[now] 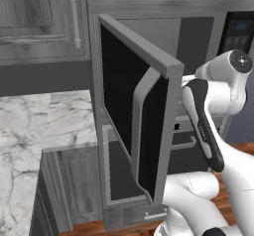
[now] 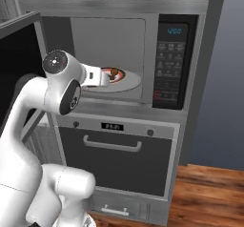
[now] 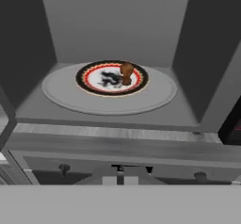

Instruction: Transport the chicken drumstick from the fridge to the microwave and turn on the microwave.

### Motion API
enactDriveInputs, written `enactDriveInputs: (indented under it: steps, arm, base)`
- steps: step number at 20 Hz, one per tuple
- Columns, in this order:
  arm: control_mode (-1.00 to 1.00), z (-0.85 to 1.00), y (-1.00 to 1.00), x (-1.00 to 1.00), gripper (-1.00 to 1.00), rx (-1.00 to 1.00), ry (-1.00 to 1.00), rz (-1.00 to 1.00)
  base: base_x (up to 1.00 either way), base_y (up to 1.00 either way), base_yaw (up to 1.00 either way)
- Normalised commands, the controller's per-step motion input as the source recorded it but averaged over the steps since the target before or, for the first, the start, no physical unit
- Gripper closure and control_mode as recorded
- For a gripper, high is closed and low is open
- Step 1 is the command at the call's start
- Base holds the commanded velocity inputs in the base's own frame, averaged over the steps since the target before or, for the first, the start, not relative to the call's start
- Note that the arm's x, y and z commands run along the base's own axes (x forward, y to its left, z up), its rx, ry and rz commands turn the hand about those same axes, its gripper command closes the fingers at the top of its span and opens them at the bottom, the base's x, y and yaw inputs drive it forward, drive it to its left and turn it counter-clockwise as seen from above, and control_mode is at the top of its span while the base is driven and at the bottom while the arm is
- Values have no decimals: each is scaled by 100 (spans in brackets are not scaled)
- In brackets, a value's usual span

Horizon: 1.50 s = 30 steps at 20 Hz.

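The microwave [image 2: 114,11] stands open, its black glass door [image 1: 134,81] swung out to the left. Inside, the chicken drumstick [image 3: 126,72] lies on a small patterned plate [image 3: 99,79] with a red and black rim, which rests on the round grey turntable [image 3: 61,91]. In the right base view the drumstick [image 2: 114,73] shows just past my hand. My gripper [image 2: 106,77] hovers at the front of the opening, a little short of the plate. It is shut with nothing in it, its tips [image 3: 120,170] pressed together. The fridge is out of view.
The black keypad panel [image 2: 169,64] is to the right of the cavity. Below sits an oven [image 2: 114,169] with a horizontal handle [image 2: 112,144]. The open door stands close to my arm's left. A marble counter [image 1: 30,126] lies further left, wooden floor [image 2: 209,192] to the right.
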Motion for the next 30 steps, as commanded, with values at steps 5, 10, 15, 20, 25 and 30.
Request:
enactDriveInputs:
  steps: [5,10,15,20,25,30]
  arm:
    - [-100,7,0,-42,100,0,-2,0]
    - [-100,0,0,-13,100,0,0,0]
    - [-100,2,1,-58,100,0,0,0]
    - [-100,7,0,-60,100,0,-1,0]
    - [-100,10,3,-69,100,0,-5,0]
    - [-100,12,8,-55,100,0,-2,0]
  base:
    - [0,0,0]
    - [0,0,0]
    - [0,0,0]
    - [0,0,0]
    - [0,0,0]
    - [0,0,0]
